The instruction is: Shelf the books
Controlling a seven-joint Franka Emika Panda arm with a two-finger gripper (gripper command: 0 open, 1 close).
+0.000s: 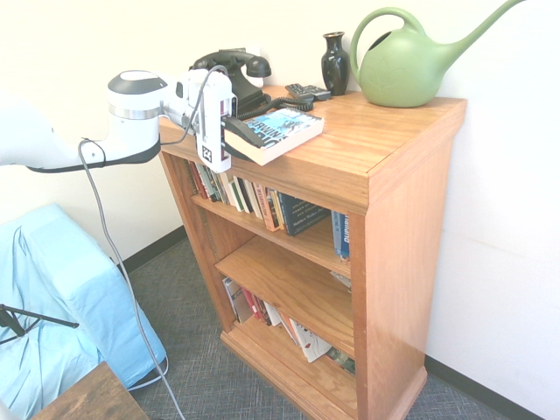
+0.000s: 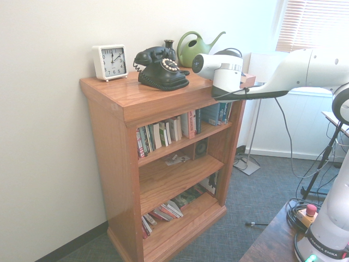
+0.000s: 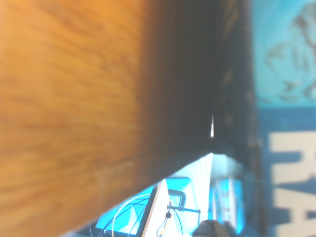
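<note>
step: grab phase, looks like the pincer (image 1: 229,133) is clenched on the near edge of the book (image 1: 278,132), which sits atop the bookcase (image 1: 385,131) right in front of the pincer

next: my guess is lift it clear, then swing down to 1 of the shelf gaps below the pincer

first exterior view: shows the grip

second exterior view: arm hides the book

wrist view: blurry blue cover beside a lot of blurry wood, bit of the room below

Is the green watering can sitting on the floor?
No, the watering can stands on top of the bookcase, at its far corner beside the small black vase.
</note>
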